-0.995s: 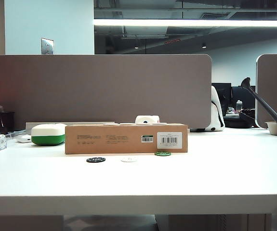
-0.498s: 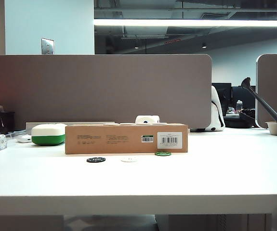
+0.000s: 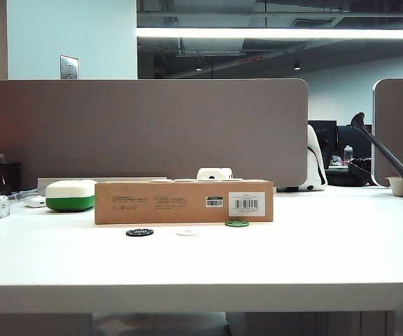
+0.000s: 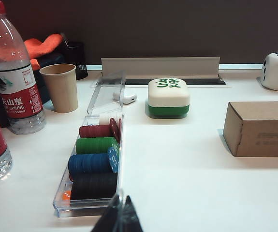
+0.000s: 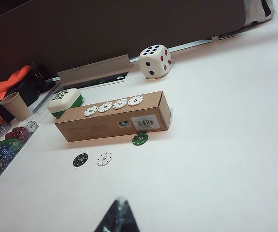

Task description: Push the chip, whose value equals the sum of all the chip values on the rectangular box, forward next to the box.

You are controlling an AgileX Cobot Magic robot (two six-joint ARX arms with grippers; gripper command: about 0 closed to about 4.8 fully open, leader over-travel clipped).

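Overhead striplight, white table, grey partition

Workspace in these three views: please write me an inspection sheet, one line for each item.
Surface: white table, bare in front.
Job's things: green chip lies close beside the rectangular box; four white chips on top of it.
Clutter: black chip, white chip, die, green-and-white case, chip tray, paper cup, bottles.
Hands: left hand and right hand only dark tips, away from the chips.
Cables: nothing seen.
Surroundings: grey partition.
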